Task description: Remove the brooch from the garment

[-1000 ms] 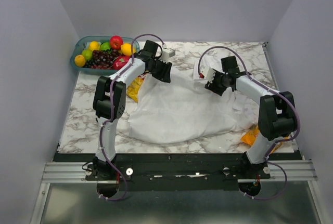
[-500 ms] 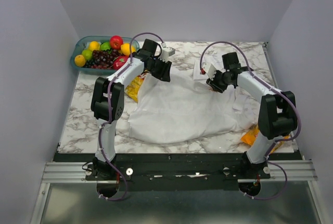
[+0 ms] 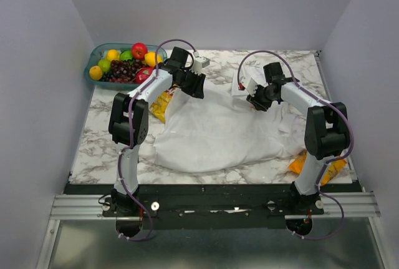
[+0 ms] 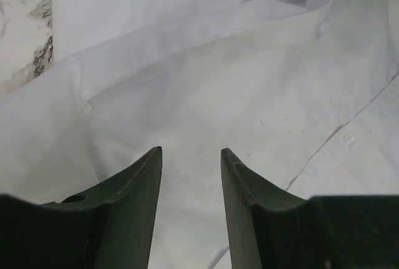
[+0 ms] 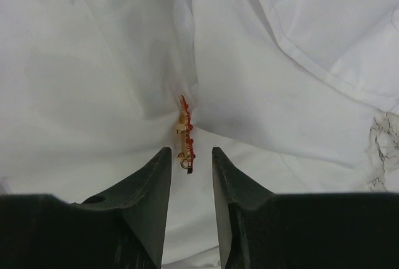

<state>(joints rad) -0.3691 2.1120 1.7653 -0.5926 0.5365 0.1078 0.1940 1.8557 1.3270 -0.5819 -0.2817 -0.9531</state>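
Note:
The garment point(image 3: 215, 128) is a large white shirt spread across the middle of the marble table; it fills both wrist views point(image 4: 206, 82) point(image 5: 93, 63). The brooch point(image 5: 185, 133), a small gold and red trinket, stands on edge in a fold of the shirt. My right gripper point(image 5: 191, 150) is open, its fingertips on either side of the brooch's lower end, not closed on it. In the top view the right gripper point(image 3: 257, 102) is at the shirt's far right part. My left gripper point(image 4: 190, 150) point(image 3: 194, 87) is open and empty, low over the shirt's far left part.
A teal tray point(image 3: 95, 53) of fruit stands at the far left corner. A yellow snack bag point(image 3: 161, 105) lies under the left arm beside the shirt. An orange packet point(image 3: 299, 164) lies near the right arm's base. Grey walls enclose the table.
My right gripper has hardly moved. The left arm has hardly moved.

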